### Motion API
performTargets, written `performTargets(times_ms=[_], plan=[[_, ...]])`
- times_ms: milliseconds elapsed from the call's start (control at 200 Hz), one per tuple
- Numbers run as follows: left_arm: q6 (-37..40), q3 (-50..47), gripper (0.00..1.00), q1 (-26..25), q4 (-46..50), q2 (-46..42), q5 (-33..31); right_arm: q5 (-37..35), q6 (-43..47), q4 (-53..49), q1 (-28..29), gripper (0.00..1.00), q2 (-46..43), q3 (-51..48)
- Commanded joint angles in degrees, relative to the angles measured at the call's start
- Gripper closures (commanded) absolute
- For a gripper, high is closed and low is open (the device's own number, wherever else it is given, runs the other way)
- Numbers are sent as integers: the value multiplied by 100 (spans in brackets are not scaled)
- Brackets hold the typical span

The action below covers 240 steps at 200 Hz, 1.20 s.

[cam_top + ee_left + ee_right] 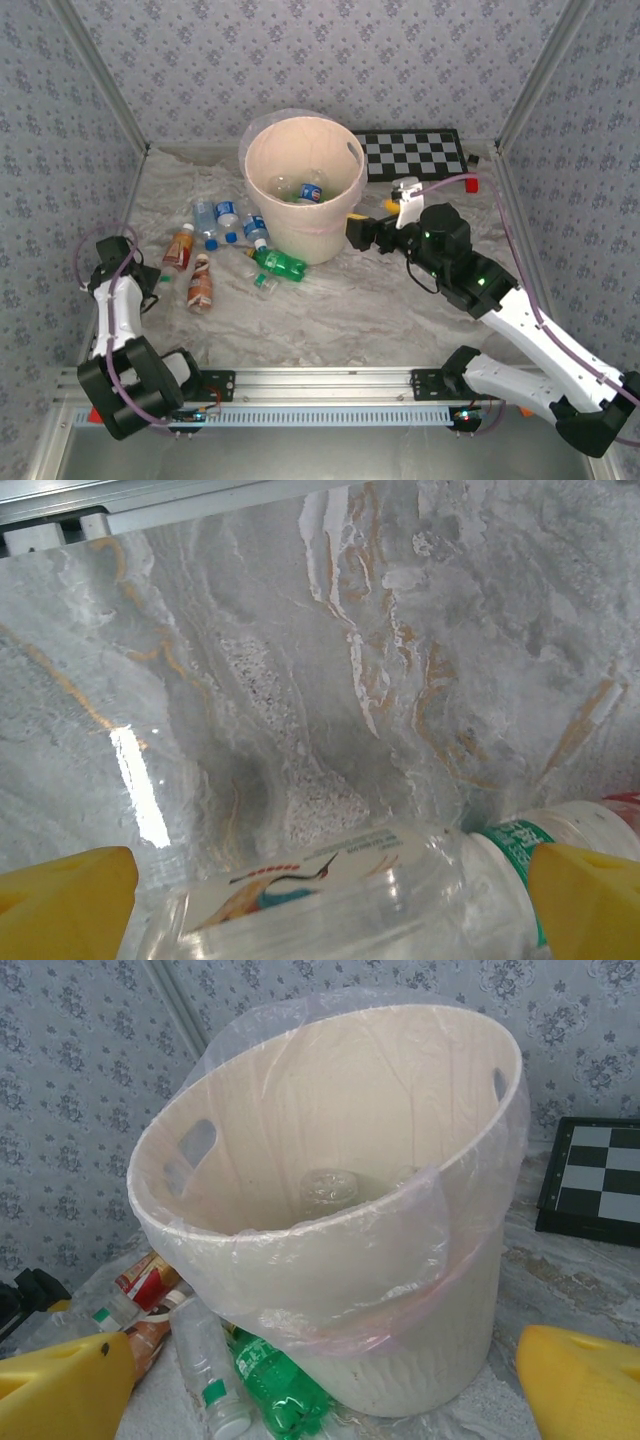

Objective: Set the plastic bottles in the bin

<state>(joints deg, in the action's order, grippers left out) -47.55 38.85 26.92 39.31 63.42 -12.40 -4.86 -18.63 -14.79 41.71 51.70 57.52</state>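
Observation:
The bin (300, 215), a pale peach-cream bucket with a clear liner, stands at the back middle of the table, with bottles (305, 190) lying inside. Several plastic bottles lie to its left: clear ones with blue labels (228, 220), a green one (282, 264) and two orange-brown ones (200, 283). My left gripper (150, 276) is open at the far left. In its wrist view a clear bottle (330, 890) with a white label and green band lies lengthwise between the yellow fingers (65, 900). My right gripper (356, 232) is open beside the bin's right wall (400, 1340), with nothing in it.
A black-and-white checkerboard (415, 152) lies behind the bin to the right. Patterned walls close off the back and both sides. An aluminium rail (320, 380) runs along the near edge. Bare marble-patterned table (350, 310) lies in front of the bin.

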Motion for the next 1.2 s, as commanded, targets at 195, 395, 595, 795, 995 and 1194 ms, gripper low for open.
performTargets(times_ms=[195,395,595,795,995,1194], plan=[[224,-32,0,33,-481,311,966,162,-61,55,-161,0,-206,-258],[270,-488,1,18,-532,-104,1366,229,-128,112,-317,0,-340,-510],[234,-650,3,-205,-462,-285,1457,476,-278,248,-544,0,-439,-704],[304,-589,3,-415,-442,-215,1178,583,-350,284,-673,0,-460,-750],[349,-641,2,-451,-503,13,1204,594,-380,332,-748,0,-460,-768],[269,-840,6,-459,-739,143,1369,619,-412,399,-802,0,-427,-803]])
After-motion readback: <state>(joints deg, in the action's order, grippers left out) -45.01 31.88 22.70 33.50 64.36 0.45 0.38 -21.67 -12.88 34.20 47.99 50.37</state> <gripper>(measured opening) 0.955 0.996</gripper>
